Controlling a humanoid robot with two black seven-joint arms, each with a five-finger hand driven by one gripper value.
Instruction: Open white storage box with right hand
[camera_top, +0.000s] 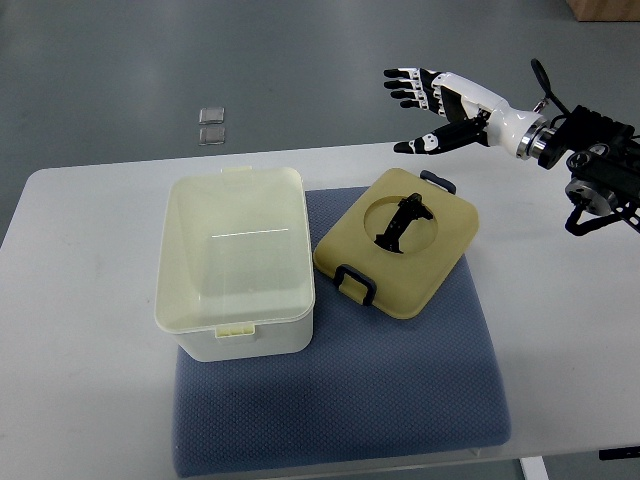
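White storage box (236, 262) sits lidless; lid (398, 240) beside it; right hand (425, 110) spread wide above table edge (330, 150).

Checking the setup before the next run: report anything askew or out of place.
The lid is off the white storage box, lying turned at an angle on the blue mat beside it. The right hand hovers open, apart from both. Nothing spilled or damaged.

We see the box (236, 268), cream-white plastic with translucent walls, standing upright and open, nothing visible inside. It sits on the left part of a blue mat (400, 400), a latch tab at its near rim. Its lid (398, 240) lies just right of it on the mat, flat, turned askew, with dark clips and a black handle in a round recess.
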